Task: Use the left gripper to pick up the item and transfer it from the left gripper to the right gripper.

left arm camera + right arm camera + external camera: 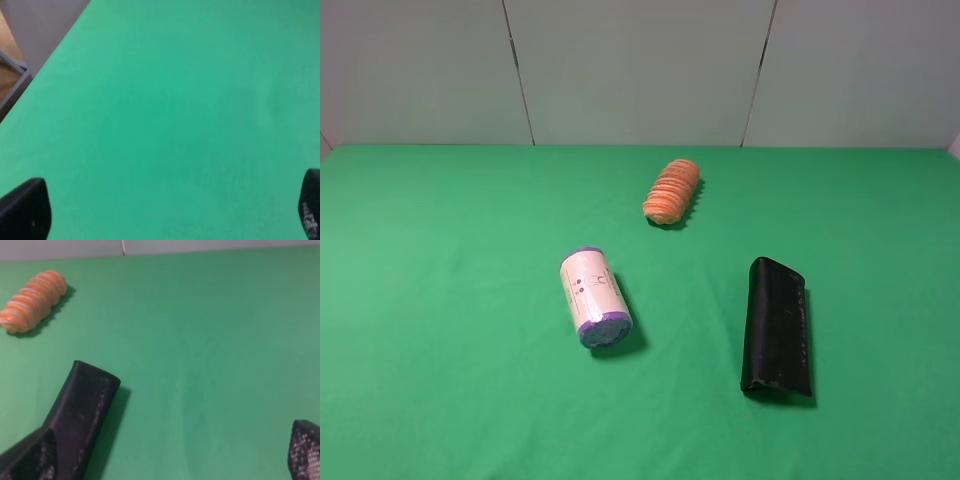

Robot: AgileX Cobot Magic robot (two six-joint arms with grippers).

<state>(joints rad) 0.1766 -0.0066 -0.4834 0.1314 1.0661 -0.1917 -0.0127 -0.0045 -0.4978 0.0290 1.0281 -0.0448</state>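
Observation:
The item, a flat black soft case [777, 325], lies on the green cloth to the right of the middle. It also shows in the right wrist view [82, 410], just ahead of one fingertip [30, 460]. My right gripper [167, 457] is open and empty, and the case lies apart from it. My left gripper [167, 210] is open and empty over bare green cloth, with no object in its view. Neither gripper nor arm shows in the exterior high view.
A white cylinder with purple ends [593, 297] lies left of the middle. A ribbed orange oblong object [672, 191] lies further back and shows in the right wrist view [34, 301]. The left wrist view shows the table's edge [30, 75]. A pale panelled wall [640, 70] stands behind the table.

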